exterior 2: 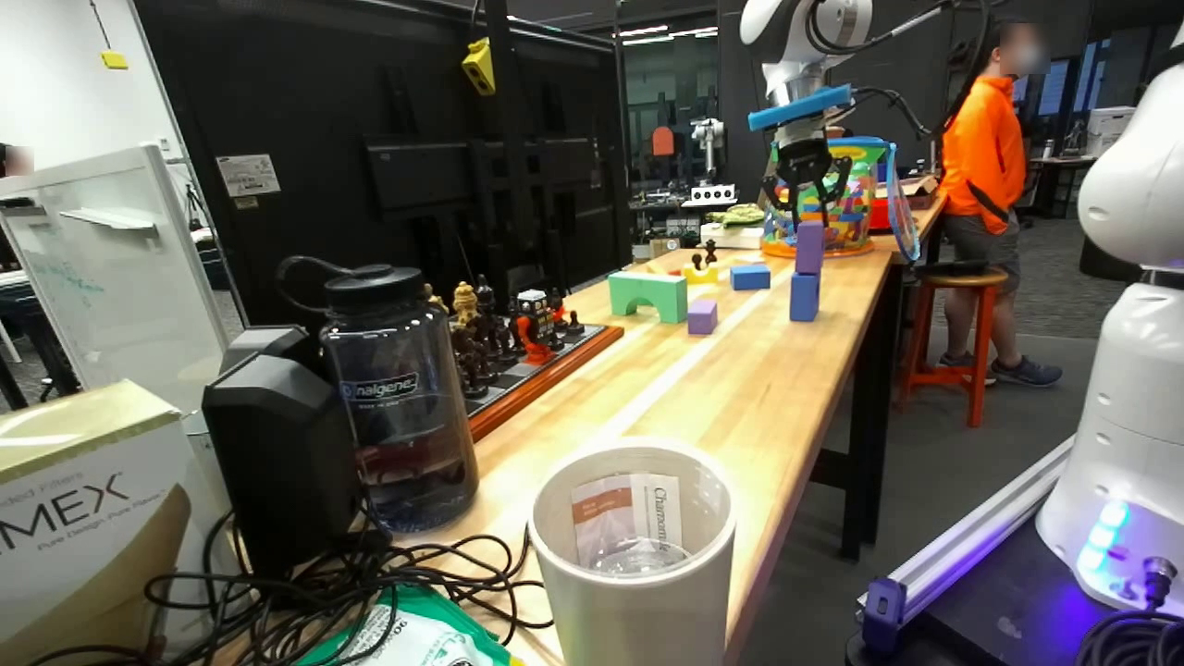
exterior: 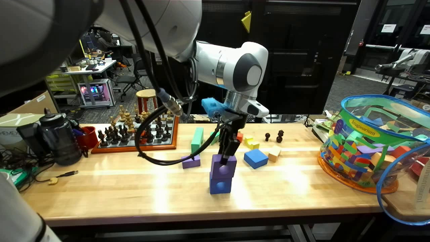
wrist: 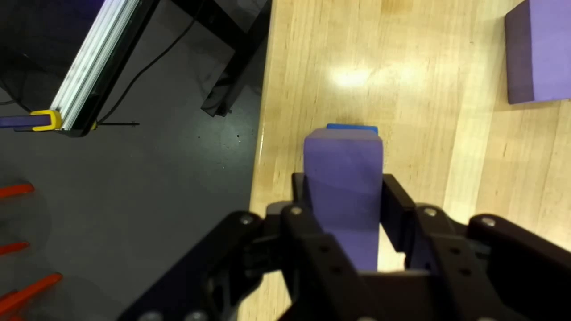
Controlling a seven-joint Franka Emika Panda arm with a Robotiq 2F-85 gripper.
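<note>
1. In an exterior view, a person [exterior 2: 988,157] in an orange jacket is caught in the bkgd, & a white cup [exterior 2: 638,620] w/ sachets [exterior 2: 601,509] inside is shown up close; neither is picked up by the wrist view.
2. In an exterior view, a plain wood block [exterior: 274,153] is made out just beside a flat blue block [exterior: 256,158]; round marks are seen on the faces of the upper purple block [exterior: 222,170] & the lower blue block [exterior: 220,186].
3. The cutout under the green block [exterior 2: 647,287] is shown in an exterior view.
4. The chessboard [exterior: 134,148] & toy bin [exterior: 364,128] are seen in both exterior views.
5. In the wrist view, a metal rail [wrist: 96,58] is shown over the floor [wrist: 178,187], plus a loose purple block [wrist: 551,51] in the upper R corner; only a sliver of the lower blue block is visible.
6. Gripper [wrist: 344,179] is clenched on the upper purple block, a finger [wrist: 397,200] against each side; gap btwn fingers is filled by it.
7. Pos.: upper purple block is stacked upright atop the lower blue block, apparently touching, nr the edge of the table [exterior: 268,198].
</note>
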